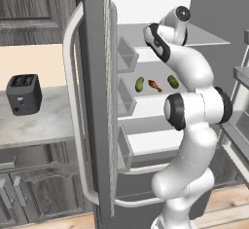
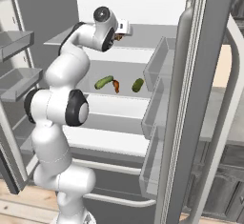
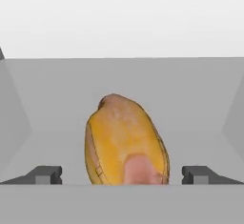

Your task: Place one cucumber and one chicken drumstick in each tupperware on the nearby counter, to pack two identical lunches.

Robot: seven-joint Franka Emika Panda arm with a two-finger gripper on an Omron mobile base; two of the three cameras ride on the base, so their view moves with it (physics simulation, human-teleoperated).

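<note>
Open grey fridge (image 1: 97,101), wood floor (image 1: 228,208), seemingly beige wall (image 1: 29,60)

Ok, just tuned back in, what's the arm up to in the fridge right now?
The arm is reaching into the open fridge, with its end effector open on either side of a chicken drumstick lying on an upper shelf, not yet closed on it. One shelf down lie two cucumbers with another drumstick between them. A black toaster stands on the counter left of the fridge door.
</note>
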